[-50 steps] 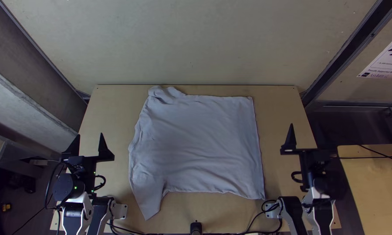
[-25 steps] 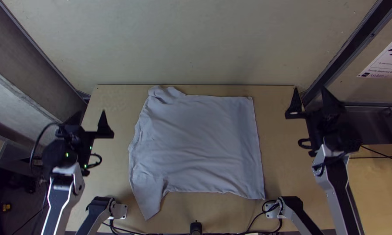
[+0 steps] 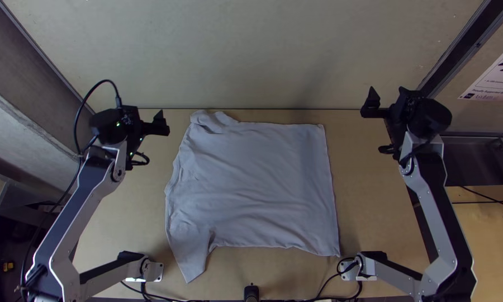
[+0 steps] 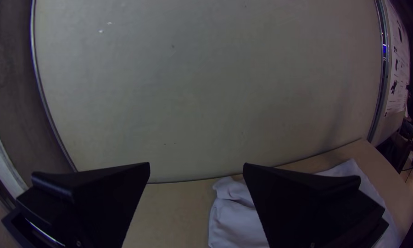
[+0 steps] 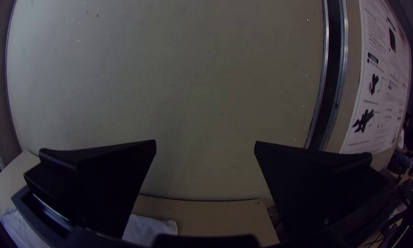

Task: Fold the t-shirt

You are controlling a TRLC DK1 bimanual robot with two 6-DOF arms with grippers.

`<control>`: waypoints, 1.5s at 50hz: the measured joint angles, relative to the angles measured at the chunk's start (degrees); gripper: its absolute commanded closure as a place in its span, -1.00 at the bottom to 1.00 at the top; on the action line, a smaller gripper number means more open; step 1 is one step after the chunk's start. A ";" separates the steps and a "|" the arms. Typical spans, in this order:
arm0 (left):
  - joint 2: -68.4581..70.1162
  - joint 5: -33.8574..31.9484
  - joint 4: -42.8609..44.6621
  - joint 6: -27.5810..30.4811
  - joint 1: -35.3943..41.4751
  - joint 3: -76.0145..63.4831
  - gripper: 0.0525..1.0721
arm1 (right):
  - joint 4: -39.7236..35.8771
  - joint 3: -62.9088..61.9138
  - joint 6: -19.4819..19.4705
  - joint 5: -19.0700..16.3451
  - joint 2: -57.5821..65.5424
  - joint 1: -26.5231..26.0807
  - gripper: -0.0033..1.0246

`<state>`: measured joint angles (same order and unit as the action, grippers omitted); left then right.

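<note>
T-shirt [image 3: 257, 184] spread, softly wrinkled

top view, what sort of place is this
Probably a robotics test booth: two robot arms at a wooden table, plain panel walls behind, and a poster.

The t-shirt [image 3: 251, 182] is a plain pale grey with a lavender tint, on a light tan wooden table [image 3: 366, 218]. Beyond it, the far panel [image 3: 246, 56] is greenish beige with a few small pale and dark flecks. Both the left gripper [image 3: 140, 114] and right gripper [image 3: 388, 96] are black, the arm links silver-white and black, with tiny green lights [image 3: 118, 124] on the left arm. The poster [image 3: 494, 78] at far right is white with black figures and print
</note>
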<state>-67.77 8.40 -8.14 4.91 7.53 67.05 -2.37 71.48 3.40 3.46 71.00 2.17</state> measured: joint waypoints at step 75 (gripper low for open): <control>-65.11 -10.36 -33.11 -12.66 -2.64 59.58 -0.65 | -24.57 26.82 -17.84 0.15 30.21 0.00 -0.92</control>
<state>-132.88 -1.96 -41.25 -7.75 4.89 126.63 -26.94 98.30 -14.44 3.62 101.21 2.17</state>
